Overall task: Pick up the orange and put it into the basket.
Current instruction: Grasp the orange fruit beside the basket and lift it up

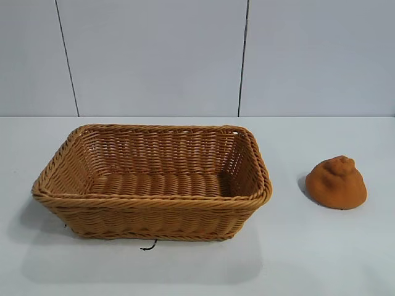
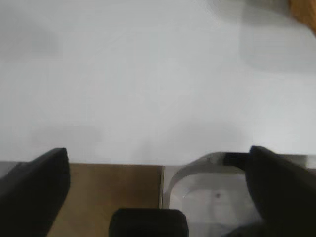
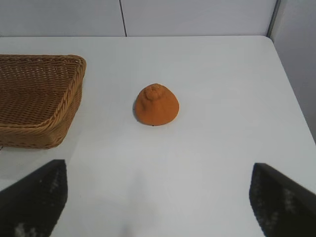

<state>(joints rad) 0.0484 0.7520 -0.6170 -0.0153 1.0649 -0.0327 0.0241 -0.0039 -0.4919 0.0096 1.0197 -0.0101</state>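
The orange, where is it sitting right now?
In the exterior view the orange sits on the white table, to the right of the basket and not touching it.

Orange [image 1: 336,182] on table [image 1: 308,259], right of basket [image 1: 151,216], apart.

a plain white table [image 1: 321,259] carries two things, near each other but apart — a tan woven wicker basket [image 1: 151,219] and a matte orange-brown knobby orange [image 1: 336,183].
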